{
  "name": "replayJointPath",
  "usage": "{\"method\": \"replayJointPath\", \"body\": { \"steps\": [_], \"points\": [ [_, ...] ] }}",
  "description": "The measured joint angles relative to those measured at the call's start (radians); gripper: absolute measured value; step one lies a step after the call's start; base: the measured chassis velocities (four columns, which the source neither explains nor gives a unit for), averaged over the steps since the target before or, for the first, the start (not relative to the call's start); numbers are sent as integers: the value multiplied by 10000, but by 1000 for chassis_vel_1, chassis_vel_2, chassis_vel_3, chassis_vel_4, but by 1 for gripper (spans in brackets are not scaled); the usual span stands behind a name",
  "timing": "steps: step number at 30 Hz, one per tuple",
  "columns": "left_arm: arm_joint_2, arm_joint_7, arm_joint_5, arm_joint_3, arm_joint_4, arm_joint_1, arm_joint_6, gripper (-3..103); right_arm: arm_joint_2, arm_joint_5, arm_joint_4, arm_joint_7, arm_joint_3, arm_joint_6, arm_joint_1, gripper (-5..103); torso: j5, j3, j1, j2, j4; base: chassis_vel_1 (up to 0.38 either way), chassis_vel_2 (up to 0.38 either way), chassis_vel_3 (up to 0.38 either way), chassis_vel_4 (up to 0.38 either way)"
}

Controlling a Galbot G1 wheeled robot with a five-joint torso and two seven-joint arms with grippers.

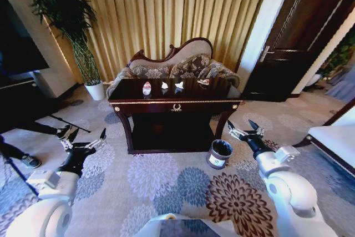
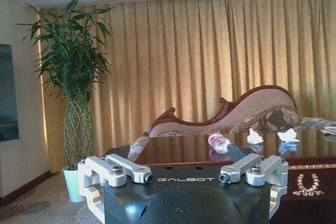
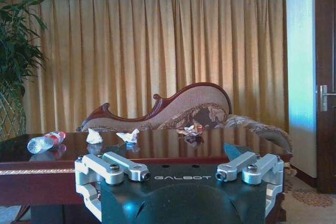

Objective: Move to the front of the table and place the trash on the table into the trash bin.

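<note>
The dark-brown table stands ahead of me in the head view, some way off across the carpet. On its top lie a clear bottle with a red label, two white paper wads and a small red-and-white scrap. The trash bin sits on the floor by the table's front right leg. My left gripper hangs open and empty low on the left. My right gripper is open too, just right of the bin. The right wrist view shows the bottle and wads.
A curved sofa backs the table before gold curtains. A tall plant in a white pot stands at the left, a dark door at the right. A person's shoes and tripod legs are at far left, a white-cushioned bench at far right.
</note>
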Motion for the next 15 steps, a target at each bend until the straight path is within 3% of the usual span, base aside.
{"method": "replayJointPath", "body": {
  "steps": [15],
  "points": [
    [-62,51,8,-2,-8,83,-11,100,-1,7,-12,-12,-34,5,20,100,-1,0,0,0,-1,-185,171,185,-182]
  ]
}}
